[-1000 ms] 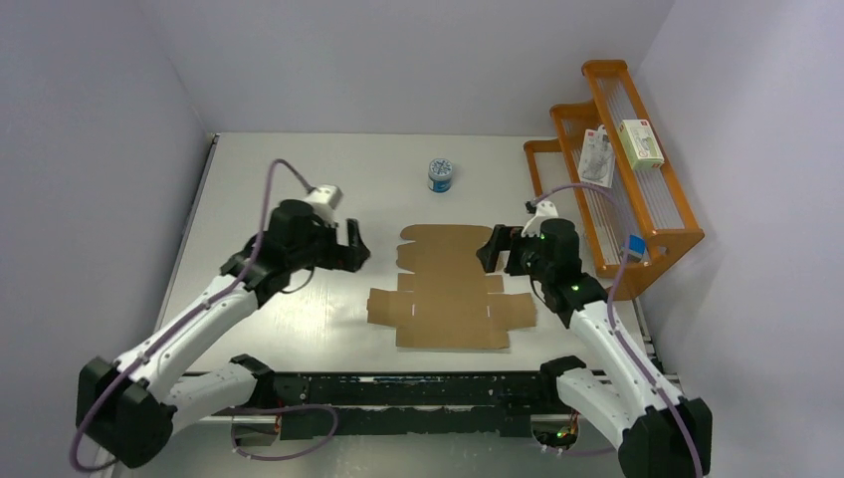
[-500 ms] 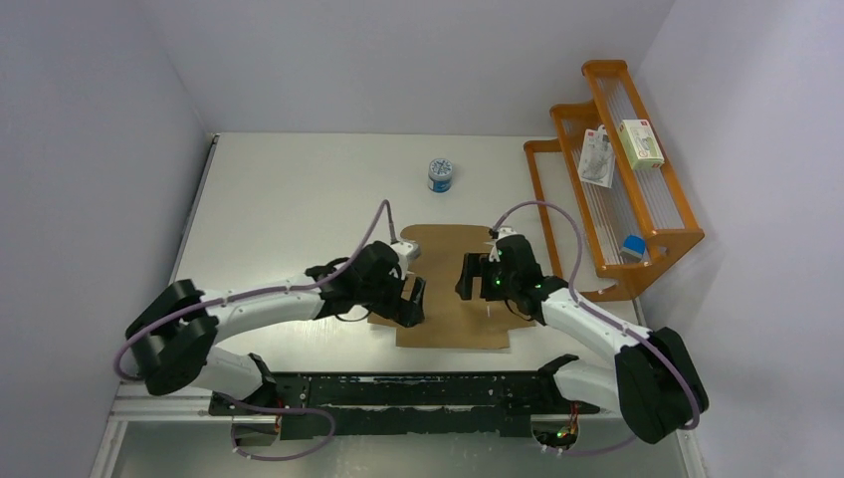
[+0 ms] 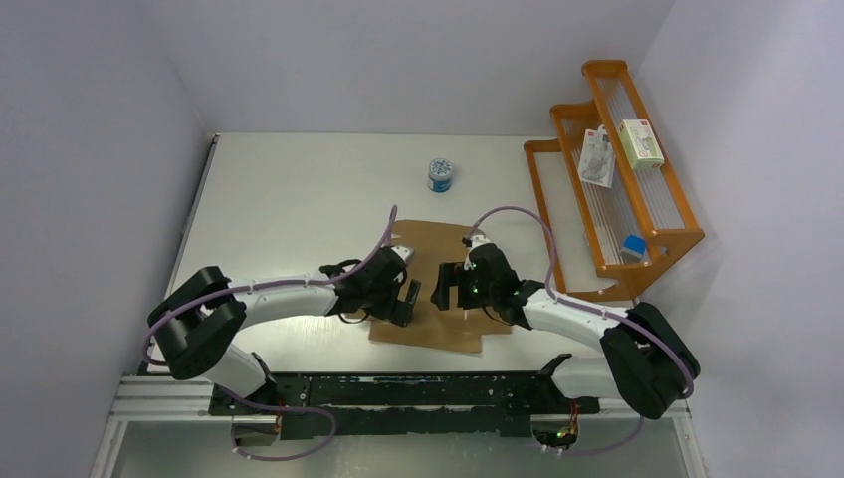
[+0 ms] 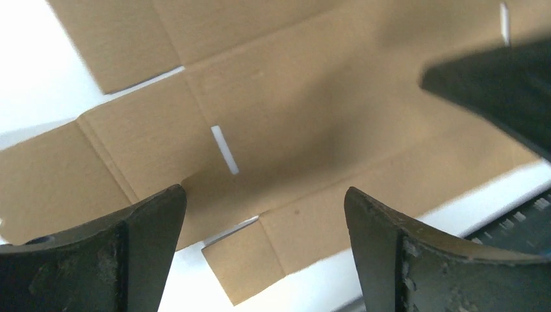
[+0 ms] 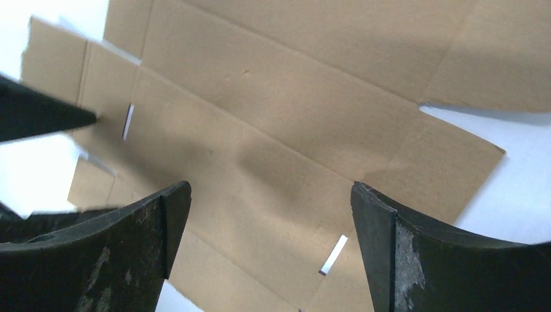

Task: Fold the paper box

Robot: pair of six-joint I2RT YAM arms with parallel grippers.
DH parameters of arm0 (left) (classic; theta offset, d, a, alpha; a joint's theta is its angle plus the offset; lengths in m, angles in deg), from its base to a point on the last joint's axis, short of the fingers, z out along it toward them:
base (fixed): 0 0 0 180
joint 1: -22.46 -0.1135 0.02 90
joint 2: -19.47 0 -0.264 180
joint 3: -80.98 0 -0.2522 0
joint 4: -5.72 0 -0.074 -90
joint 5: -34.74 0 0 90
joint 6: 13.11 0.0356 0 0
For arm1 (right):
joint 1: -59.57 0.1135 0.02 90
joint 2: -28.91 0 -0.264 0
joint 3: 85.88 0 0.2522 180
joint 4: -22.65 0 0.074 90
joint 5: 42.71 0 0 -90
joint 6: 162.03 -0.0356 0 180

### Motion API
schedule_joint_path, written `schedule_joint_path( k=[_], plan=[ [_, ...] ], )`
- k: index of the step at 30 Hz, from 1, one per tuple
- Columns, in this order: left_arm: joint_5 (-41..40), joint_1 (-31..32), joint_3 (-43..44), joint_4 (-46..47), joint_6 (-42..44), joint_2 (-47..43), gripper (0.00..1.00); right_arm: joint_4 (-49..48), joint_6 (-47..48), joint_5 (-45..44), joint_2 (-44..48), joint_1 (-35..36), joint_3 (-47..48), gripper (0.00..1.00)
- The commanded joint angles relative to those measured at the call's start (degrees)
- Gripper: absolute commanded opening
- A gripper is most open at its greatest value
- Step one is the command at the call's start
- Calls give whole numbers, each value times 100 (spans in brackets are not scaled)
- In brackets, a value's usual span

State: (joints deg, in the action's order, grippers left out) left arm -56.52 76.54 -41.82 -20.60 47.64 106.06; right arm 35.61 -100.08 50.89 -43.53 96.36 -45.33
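Converged over paper box: left end effector, right end effector.

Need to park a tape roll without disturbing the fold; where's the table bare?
Bare: the table's far-left stretch, left of the tin; also between tin and rack. Crowded: near centre, where left gripper and right gripper hang over the paper box.

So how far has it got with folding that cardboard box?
Barely started. Nothing looks folded yet: the cardboard sheet lies flat on the table, with every flap down. In hand: the left fingers and right fingers hover open over its middle, gripping nothing. Left to do: all of the folding, probably raising the sides and tucking in the tabs.
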Motion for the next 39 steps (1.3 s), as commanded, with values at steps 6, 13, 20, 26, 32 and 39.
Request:
schedule_joint_path(
  k=[6,13,20,26,32,39],
  plan=[
    [-1371,-831,444,-457,428,283,96,-723,235,531,-210,312,221,99],
    [-1349,-909,487,-444,322,-303,96,-412,898,589,-212,-607,962,98],
    [-402,-700,102,-282,-53,-1000,96,-591,1250,577,-1443,-970,1813,92],
    [148,-443,-175,51,-356,-870,96,-778,1314,779,-2507,-963,2476,89],
    [-323,-509,-263,228,-297,-564,96,-460,1417,691,-3088,-969,2880,90],
    [-571,-902,-196,139,-227,-127,96,-235,1304,625,-3030,-978,2452,91]
  ],
)
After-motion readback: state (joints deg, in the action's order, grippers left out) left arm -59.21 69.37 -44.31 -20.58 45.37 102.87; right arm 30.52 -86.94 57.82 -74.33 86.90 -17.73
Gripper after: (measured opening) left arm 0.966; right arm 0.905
